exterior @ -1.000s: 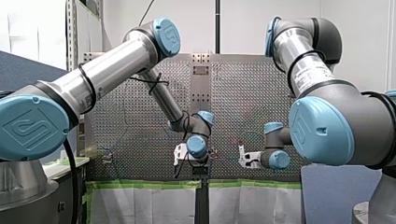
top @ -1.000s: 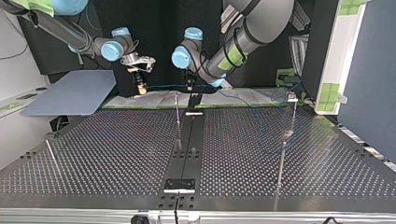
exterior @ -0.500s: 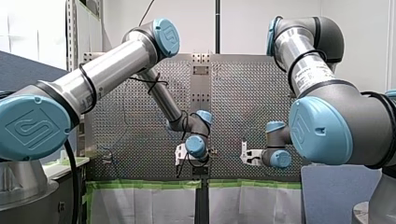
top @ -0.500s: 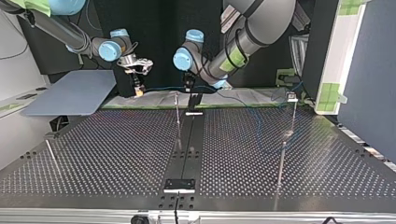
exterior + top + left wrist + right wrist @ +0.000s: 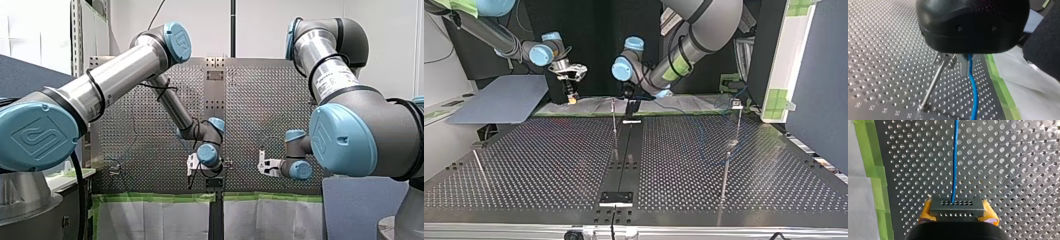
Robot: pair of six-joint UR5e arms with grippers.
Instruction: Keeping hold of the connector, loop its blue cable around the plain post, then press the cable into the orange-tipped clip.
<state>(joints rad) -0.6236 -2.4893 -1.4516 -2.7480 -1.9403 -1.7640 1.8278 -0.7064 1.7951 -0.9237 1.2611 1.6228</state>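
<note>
Both arms outstretched, left hand [image 5: 956, 65] and clamped, yellow-padded right hand [image 5: 957, 213] pointing down.

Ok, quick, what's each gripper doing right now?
Right gripper: closed on the connector.
Left gripper: cannot be told; the blue cable runs past it.

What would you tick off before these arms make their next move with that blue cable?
1. Grip on the connector: ok, the yellow pads of the right pincer clamp it.
2. Run of the blue cable out of the connector: ok, straight, no kink.
3. Cable reaching the left pincer: ok, it hangs down from there.
4. Whether the left pincer truly grips it: cannot tell.
5. Loop round the plain post: not ok, the cable hangs beside the post, apart from it.
</note>
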